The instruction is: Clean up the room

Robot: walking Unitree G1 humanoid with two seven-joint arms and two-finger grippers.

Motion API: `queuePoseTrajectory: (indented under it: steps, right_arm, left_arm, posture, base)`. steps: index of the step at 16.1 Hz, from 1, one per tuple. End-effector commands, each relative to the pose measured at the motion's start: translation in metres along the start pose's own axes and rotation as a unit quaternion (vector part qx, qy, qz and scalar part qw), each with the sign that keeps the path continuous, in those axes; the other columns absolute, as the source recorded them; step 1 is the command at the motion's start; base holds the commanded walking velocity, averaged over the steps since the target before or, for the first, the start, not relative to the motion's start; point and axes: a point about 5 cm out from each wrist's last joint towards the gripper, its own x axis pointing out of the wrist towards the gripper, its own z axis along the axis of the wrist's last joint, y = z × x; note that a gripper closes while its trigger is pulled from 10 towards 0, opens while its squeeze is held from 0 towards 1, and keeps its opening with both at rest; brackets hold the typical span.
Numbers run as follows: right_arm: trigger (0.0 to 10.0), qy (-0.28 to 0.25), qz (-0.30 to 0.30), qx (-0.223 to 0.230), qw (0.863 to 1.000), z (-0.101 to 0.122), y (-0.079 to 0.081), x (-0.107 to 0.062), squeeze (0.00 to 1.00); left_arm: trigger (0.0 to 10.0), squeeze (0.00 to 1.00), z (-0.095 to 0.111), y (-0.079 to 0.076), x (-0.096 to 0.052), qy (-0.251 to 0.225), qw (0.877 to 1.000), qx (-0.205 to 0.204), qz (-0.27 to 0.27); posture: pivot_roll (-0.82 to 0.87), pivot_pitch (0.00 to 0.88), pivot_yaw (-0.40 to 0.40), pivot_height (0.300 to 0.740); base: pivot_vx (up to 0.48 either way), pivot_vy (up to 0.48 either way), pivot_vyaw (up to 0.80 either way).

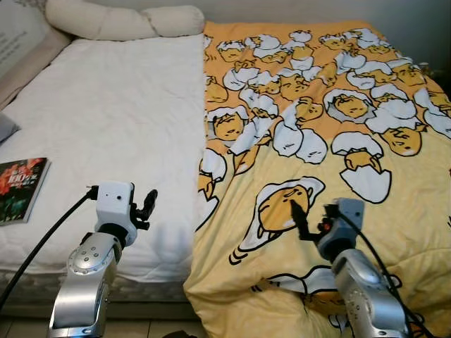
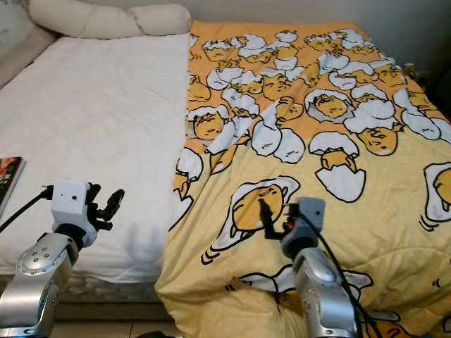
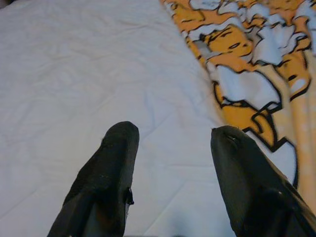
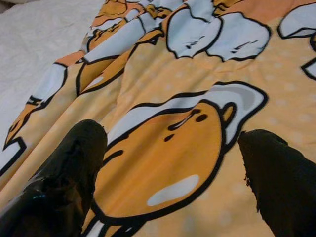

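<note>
A yellow blanket (image 1: 317,127) printed with egg cartoon figures covers the right half of the bed, its left edge rumpled along the middle. The white bedsheet (image 1: 113,120) lies bare on the left half. My left gripper (image 1: 148,204) hovers open over the white sheet near the front edge, just left of the blanket's edge. In the left wrist view its fingers (image 3: 113,168) stand apart above the sheet. My right gripper (image 1: 299,215) is open above the blanket's big egg figure (image 4: 168,168), and nothing sits between its fingers (image 4: 74,168).
A book (image 1: 20,189) with a dark red cover lies at the bed's left front edge. Long white pillows (image 1: 127,21) rest at the head of the bed. The blanket hangs over the bed's front edge (image 1: 239,289) toward the floor.
</note>
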Motion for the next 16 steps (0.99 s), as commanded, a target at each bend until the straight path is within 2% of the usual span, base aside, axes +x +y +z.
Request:
queuePoseTrajectory:
  steps: [1, 7, 9, 10, 13, 14, 15, 16]
  right_arm:
    - [10.0, -0.009, -0.007, -0.003, 1.0, 0.004, -0.001, 0.002, 0.0]
    - [10.0, -0.016, -0.009, -0.032, 0.999, 0.011, 0.0, 0.005, 0.0]
    - [10.0, -0.017, -0.021, -0.036, 0.999, 0.012, 0.0, 0.005, 0.0]
    - [10.0, -0.015, -0.004, -0.04, 0.999, 0.01, -0.001, 0.004, 0.0]
    - [10.0, -0.023, 0.005, 0.034, 0.999, 0.013, 0.0, 0.004, 0.0]
    - [10.0, -0.061, -0.037, 0.025, 0.997, 0.02, -0.004, 0.006, 0.0]
    - [10.0, -0.061, -0.053, 0.021, 0.996, 0.02, -0.005, 0.008, 0.0]
    - [10.0, -0.048, -0.025, 0.011, 0.998, 0.019, -0.001, 0.008, 0.0]
  left_arm:
    - [10.0, 0.0, 0.003, 0.003, -0.001, 0.0, 1.0, 0.009, 0.01]
    - [10.0, 0.0, 0.005, 0.0, -0.002, -0.002, 1.0, 0.013, 0.012]
    - [10.0, 0.0, 0.006, 0.001, -0.001, 0.0, 1.0, 0.018, 0.015]
    - [10.0, 0.0, 0.004, -0.003, -0.002, 0.0, 1.0, 0.019, 0.01]
    - [10.0, 0.0, 0.004, -0.005, -0.005, -0.001, 1.0, 0.022, 0.006]
    - [10.0, 0.0, 0.005, -0.005, -0.005, -0.002, 1.0, 0.024, 0.008]
    - [10.0, 0.0, 0.006, -0.005, -0.005, -0.003, 1.0, 0.024, 0.01]
    - [10.0, 0.0, 0.007, -0.005, -0.004, -0.004, 1.0, 0.026, 0.011]
  posture:
    - [-0.1, 0.0, 0.039, 0.74]
    - [-0.1, 0.0, 0.017, 0.74]
    - [-0.1, 0.0, 0.019, 0.74]
    - [-0.09, 0.0, 0.016, 0.74]
    - [-0.08, 0.0, 0.007, 0.74]
    - [-0.08, 0.0, 0.001, 0.74]
    - [-0.08, 0.0, -0.001, 0.74]
    - [-0.08, 0.0, 0.0, 0.74]
  base:
    - [-0.289, 0.0, 0.0]
    - [-0.306, 0.0, 0.0]
    - [0.0, 0.0, 0.0]
    - [0.0, 0.0, 0.0]
    - [0.0, 0.0, 0.0]
    - [0.0, 0.0, 0.0]
    - [0.0, 0.0, 0.0]
    - [0.0, -0.326, 0.0]
